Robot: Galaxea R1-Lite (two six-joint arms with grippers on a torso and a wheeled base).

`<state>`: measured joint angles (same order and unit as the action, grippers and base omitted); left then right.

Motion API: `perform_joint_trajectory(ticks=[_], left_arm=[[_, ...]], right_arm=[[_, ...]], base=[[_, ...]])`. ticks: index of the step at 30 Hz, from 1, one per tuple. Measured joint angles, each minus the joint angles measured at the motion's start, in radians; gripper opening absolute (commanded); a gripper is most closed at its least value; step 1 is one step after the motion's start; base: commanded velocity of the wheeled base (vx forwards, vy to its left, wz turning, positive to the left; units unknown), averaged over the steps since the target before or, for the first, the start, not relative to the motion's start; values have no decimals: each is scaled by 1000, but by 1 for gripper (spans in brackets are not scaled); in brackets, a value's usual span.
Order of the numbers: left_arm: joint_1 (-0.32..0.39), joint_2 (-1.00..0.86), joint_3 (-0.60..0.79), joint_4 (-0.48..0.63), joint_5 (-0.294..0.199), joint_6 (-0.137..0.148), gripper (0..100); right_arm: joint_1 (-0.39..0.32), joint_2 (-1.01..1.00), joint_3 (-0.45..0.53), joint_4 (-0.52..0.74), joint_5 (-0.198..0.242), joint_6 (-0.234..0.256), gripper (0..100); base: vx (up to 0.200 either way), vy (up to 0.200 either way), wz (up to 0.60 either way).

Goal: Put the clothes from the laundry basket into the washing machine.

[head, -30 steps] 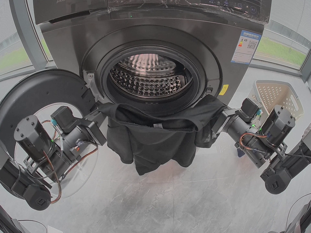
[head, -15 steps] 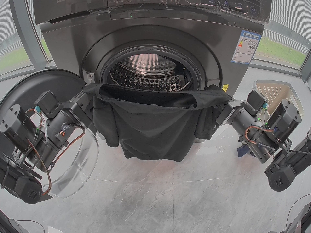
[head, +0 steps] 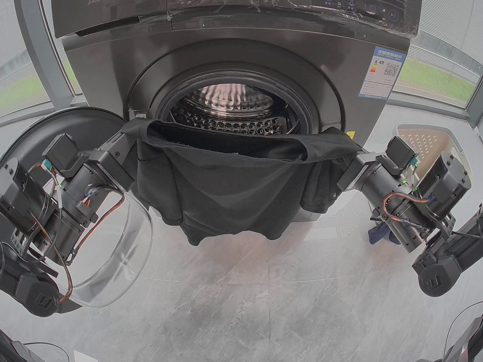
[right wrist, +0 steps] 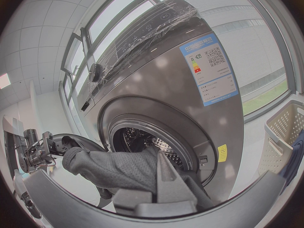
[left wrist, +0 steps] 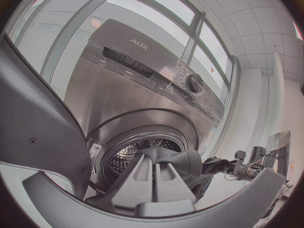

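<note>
The left hand at centre-left and the right hand at centre-right each clamp the black garment, spreading it across the open washing machine for loading.

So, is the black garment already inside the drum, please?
No, the black garment hangs outside, across the front of the drum.

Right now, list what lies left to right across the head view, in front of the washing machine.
Left gripper → black cloth garment → right gripper → beige perforated plastic laundry basket.
</note>
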<state>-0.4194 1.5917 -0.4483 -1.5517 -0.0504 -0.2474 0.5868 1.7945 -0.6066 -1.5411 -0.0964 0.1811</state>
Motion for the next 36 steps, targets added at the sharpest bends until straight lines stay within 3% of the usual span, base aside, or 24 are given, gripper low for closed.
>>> perform_joint_trajectory(ticks=[36], left_arm=[[-22, 24, 1, 1, -13, 12, 0]], right_arm=[[-39, -21, -15, 0, 3, -3, 0]], base=[[0, 0, 0]])
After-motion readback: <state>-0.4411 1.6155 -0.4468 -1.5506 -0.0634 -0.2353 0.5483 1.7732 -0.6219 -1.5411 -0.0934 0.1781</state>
